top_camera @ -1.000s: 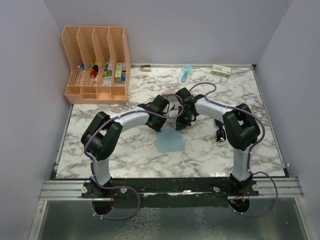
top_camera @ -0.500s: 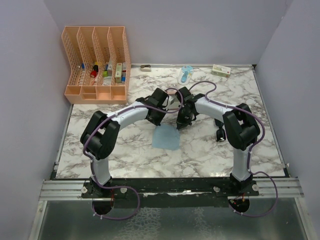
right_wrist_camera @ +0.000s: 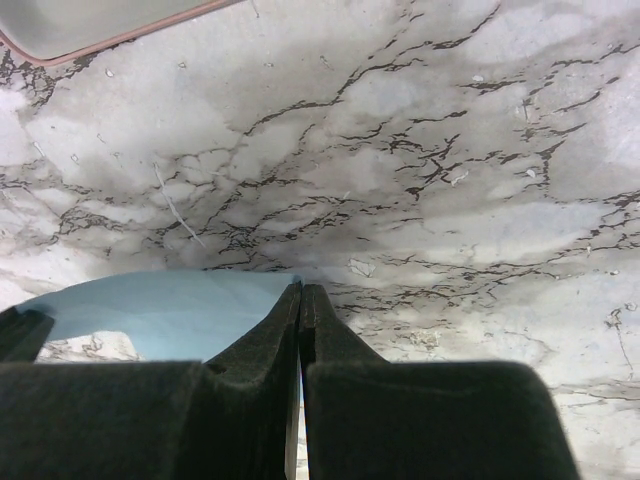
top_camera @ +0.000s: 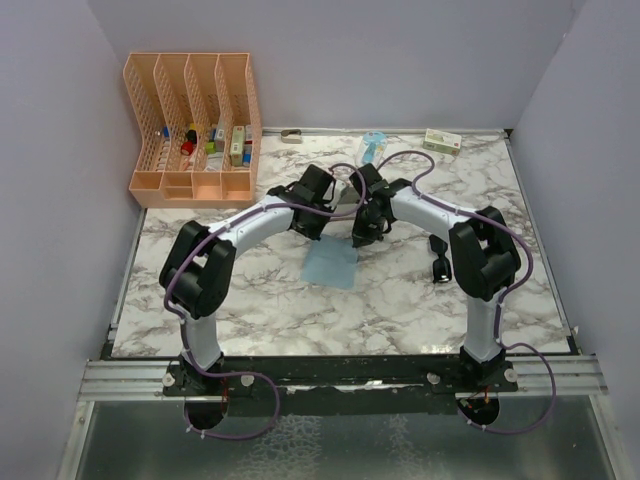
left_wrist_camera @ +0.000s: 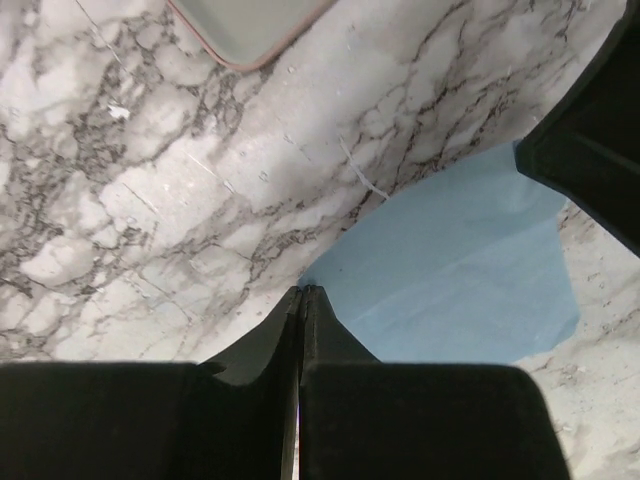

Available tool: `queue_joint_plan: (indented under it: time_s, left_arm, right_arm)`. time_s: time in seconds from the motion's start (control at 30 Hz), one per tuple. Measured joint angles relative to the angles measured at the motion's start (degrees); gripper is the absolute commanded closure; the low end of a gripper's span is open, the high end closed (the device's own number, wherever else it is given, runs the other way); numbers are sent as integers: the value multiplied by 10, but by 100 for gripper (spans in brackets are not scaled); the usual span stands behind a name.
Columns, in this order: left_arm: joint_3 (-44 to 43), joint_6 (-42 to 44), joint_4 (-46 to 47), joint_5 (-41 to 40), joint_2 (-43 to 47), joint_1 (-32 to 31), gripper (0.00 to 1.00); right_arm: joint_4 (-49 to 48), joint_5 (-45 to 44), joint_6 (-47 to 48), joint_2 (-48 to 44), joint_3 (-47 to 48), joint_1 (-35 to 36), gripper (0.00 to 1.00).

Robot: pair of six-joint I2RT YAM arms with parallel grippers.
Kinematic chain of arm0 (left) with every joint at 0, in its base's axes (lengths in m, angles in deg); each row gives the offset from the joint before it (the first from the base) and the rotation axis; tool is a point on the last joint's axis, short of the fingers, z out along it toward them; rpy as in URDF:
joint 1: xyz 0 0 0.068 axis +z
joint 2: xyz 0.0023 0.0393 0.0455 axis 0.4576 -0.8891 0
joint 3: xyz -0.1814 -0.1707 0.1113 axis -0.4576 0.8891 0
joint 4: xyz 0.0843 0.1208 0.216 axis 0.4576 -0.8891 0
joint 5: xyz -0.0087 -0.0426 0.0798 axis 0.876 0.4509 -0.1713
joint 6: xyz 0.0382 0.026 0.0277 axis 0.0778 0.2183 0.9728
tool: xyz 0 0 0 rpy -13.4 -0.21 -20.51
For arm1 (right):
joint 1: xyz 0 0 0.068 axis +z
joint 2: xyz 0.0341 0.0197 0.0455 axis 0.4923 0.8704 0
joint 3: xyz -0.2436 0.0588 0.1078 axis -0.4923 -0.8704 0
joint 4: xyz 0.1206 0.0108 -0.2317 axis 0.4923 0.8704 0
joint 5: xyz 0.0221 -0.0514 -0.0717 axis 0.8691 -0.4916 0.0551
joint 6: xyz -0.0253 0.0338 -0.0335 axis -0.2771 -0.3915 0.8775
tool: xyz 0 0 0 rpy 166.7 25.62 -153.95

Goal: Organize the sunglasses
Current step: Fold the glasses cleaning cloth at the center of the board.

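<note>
The left end effector (left_wrist_camera: 301,290) and the right end effector (right_wrist_camera: 301,288) are both pressed together, each apparently nipping an edge of the light blue cloth (top_camera: 332,264) mid-tabletop (top_camera: 250,300), with the pink case (left_wrist_camera: 250,30) just beyond. The sunglasses (top_camera: 439,262) aren't held. They lie to the right of the right end effector and a bit nearer, beside that arm's elbow, long axis roughly near-to-far. So I'd say the right arm is closer, but it'd have to drop the cloth first.
</note>
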Motion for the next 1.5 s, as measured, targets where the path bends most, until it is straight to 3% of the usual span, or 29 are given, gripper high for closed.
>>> queue_joint_plan:
  time_s: [0.63, 1.5]
  left_arm:
    - [-16, 27, 9, 11, -2, 32, 100]
    - [37, 81, 51, 67, 23, 38, 100]
  right_arm:
    - [-13, -16, 31, -27, 19, -2, 99]
    - [-121, 26, 59, -86, -118, -1, 99]
